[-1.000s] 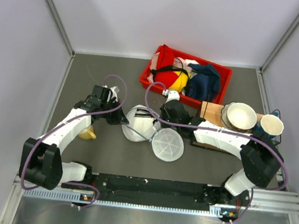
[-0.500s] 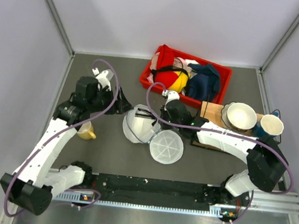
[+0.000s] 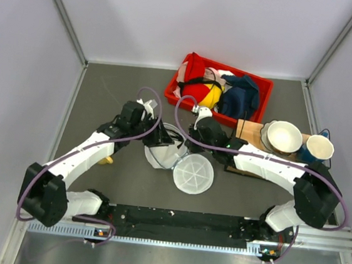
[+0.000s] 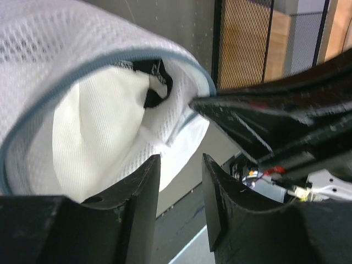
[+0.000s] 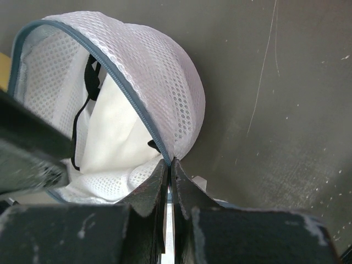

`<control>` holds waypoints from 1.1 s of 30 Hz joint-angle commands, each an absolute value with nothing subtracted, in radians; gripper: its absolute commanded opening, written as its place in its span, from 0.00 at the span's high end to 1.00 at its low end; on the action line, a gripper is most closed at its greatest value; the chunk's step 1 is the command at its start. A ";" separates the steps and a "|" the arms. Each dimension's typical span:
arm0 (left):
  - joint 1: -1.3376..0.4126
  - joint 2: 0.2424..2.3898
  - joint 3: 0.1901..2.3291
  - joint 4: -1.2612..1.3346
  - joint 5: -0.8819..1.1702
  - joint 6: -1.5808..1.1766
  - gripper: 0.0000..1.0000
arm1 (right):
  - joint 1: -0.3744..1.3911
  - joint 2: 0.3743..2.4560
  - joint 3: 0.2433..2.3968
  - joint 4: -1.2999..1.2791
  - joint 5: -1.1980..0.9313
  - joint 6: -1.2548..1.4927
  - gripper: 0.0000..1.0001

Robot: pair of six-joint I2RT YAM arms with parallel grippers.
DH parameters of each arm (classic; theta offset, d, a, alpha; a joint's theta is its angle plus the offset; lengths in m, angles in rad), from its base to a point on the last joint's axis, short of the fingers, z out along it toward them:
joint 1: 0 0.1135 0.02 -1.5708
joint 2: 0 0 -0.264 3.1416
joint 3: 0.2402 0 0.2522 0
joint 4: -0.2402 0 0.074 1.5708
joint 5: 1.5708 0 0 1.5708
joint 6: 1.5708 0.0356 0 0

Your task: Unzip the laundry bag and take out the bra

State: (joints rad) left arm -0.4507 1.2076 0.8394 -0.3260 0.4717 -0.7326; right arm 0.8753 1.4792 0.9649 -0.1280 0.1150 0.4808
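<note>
Left claw [image 4: 180, 165] back at laundry bag [image 4: 82, 137], apart; right claw [image 5: 169, 165], per wrist view, tight on its rim.

White honeycomb-mesh laundry bag [image 5: 159, 71], blue-grey zip edging [image 5: 129, 102], black strap [image 5: 80, 116] inside

**YAM arms: white shells, black joints**

L/R alike. The left arm [image 3: 79, 156] & right arm [image 3: 267, 164] have white link covers, w/ black joint housings & black wrist units. A purple cable [image 3: 148, 89] loops along each. Left gripper [image 4: 180, 159]: blocky matte-black fingers. Right gripper [image 5: 170, 163]: black fingers w/ pale scuffs & specks.
</note>
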 commanded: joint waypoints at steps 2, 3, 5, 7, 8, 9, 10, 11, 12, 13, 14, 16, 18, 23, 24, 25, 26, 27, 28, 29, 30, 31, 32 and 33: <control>-0.460 1.301 0.870 -0.178 0.410 -0.779 0.58 | 0.888 1.410 0.960 -0.087 0.107 0.500 1.00; -0.462 1.322 0.877 -0.179 0.413 -0.779 0.58 | 0.888 1.407 0.956 -0.086 0.106 0.502 1.00; -0.477 1.383 0.908 -0.178 0.407 -0.778 0.54 | 0.888 1.407 0.954 -0.080 0.101 0.508 1.00; -0.492 1.435 0.922 -0.176 0.388 -0.778 0.53 | 0.887 1.405 0.951 -0.075 0.092 0.509 1.00; -0.494 1.453 0.930 -0.176 0.374 -0.781 0.53 | 0.887 1.407 0.951 -0.071 0.086 0.514 1.00; -0.495 1.466 0.930 -0.172 0.370 -0.784 0.52 | 0.888 1.407 0.951 -0.071 0.084 0.512 1.00; -0.499 1.489 0.931 -0.167 0.364 -0.785 0.50 | 0.887 1.407 0.951 -0.069 0.083 0.512 1.00; -0.503 1.499 0.933 -0.166 0.350 -0.787 0.48 | 0.888 1.405 0.951 -0.069 0.080 0.512 1.00; -0.508 1.508 0.933 -0.167 0.312 -0.785 0.43 | 0.888 1.405 0.951 -0.071 0.080 0.512 1.00; -0.515 1.525 0.931 -0.166 0.293 -0.785 0.41 | 0.887 1.404 0.950 -0.069 0.078 0.511 1.00; -0.518 1.534 0.934 -0.169 0.275 -0.784 0.37 | 0.887 1.402 0.948 -0.071 0.078 0.512 1.00; -0.547 1.575 0.954 -0.218 0.187 -0.770 0.19 | 0.888 1.404 0.946 -0.067 0.078 0.512 1.00; -0.566 1.606 0.986 -0.250 0.151 -0.759 0.13 | 0.888 1.404 0.945 -0.069 0.078 0.514 1.00; -0.644 1.693 1.026 -0.310 0.011 -0.759 0.14 | 0.888 1.402 0.942 -0.064 0.074 0.523 1.00; -0.650 1.704 1.028 -0.313 0.009 -0.765 0.17 | 0.888 1.401 0.942 -0.064 0.071 0.522 1.00; -0.658 1.721 1.026 -0.314 -0.033 -0.775 0.22 | 0.887 1.401 0.942 -0.060 0.069 0.525 1.00; -0.661 1.730 1.025 -0.314 -0.043 -0.778 0.33 | 0.887 1.397 0.939 -0.060 0.068 0.528 1.00; -0.664 1.736 1.023 -0.314 -0.057 -0.779 0.39 | 0.887 1.393 0.937 -0.058 0.067 0.528 1.00; -0.669 1.746 1.023 -0.316 -0.063 -0.781 0.48 | 0.888 1.391 0.937 -0.058 0.071 0.526 1.00; -0.669 1.750 1.023 -0.322 -0.069 -0.781 0.64 | 0.888 1.388 0.933 -0.057 0.075 0.528 1.00; -0.669 1.753 1.025 -0.328 -0.072 -0.782 0.75 | 0.887 1.384 0.931 -0.058 0.078 0.528 1.00; -0.667 1.755 1.028 -0.334 -0.075 -0.779 0.83 | 0.887 1.382 0.930 -0.058 0.080 0.526 1.00; -0.669 1.755 1.032 -0.344 -0.080 -0.779 0.90 | 0.887 1.381 0.927 -0.058 0.086 0.526 1.00; -0.669 1.753 1.038 -0.354 -0.080 -0.775 1.00 | 0.887 1.379 0.927 -0.058 0.089 0.528 1.00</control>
